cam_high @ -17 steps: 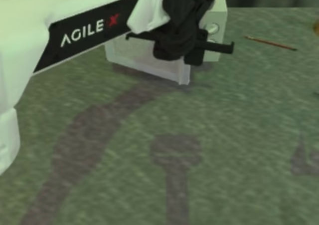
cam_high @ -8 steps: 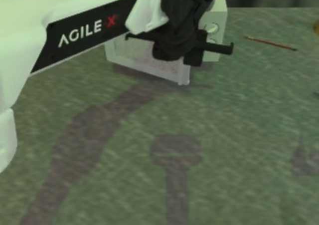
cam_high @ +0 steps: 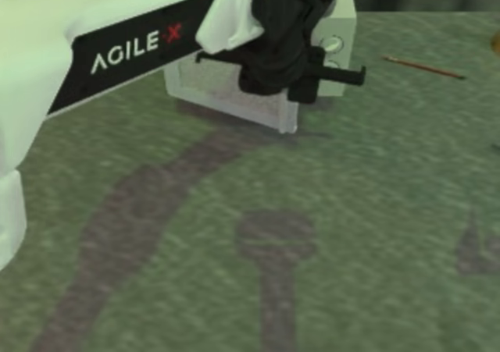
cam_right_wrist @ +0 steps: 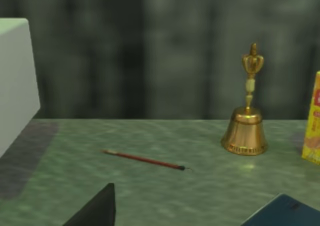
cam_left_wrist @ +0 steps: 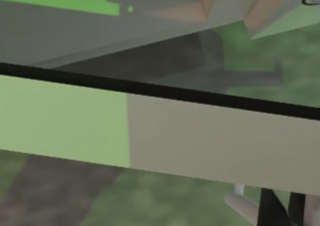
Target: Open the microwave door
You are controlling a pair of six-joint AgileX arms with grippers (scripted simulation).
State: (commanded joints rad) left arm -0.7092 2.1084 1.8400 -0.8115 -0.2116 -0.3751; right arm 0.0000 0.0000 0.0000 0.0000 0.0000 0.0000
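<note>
Reaching in from the top view's left edge, the white AgileX left arm [cam_high: 94, 63] is stretching across the back of the mottled green table [cam_high: 375, 211], and its black left gripper [cam_high: 285, 63] is sitting against the front of the boxy pale greenish-white microwave [cam_high: 340, 24], which is standing at the far middle of the table with its front facing the near edge. Whether that gripper is spread wide, drawn narrow or gripping anything cannot be told, because its fingertips are buried in the dark wrist mass over the door's handle side. The flat pale microwave door [cam_high: 211, 87], with its speckled grey mesh window, is standing ajar: its long axis is running across the table from left to right, its left end is staying close to the body while its right end is angling out toward the near edge, so the panel is facing slightly leftward of straight ahead. Just right of the gripper, a round silver knob [cam_high: 333, 45] is showing on the narrow front panel. In the left wrist view a broad pale slab with a dark upper edge is filling the middle, too close to identify. Farther right on the table a thin red-brown brush [cam_right_wrist: 145, 160] is lying flat, well apart from the microwave, then a golden hand bell [cam_right_wrist: 245, 126] is standing upright, and a yellow carton [cam_right_wrist: 312, 121] is standing at the right margin. The right gripper is not showing in the top view, and its state cannot be told.
</note>
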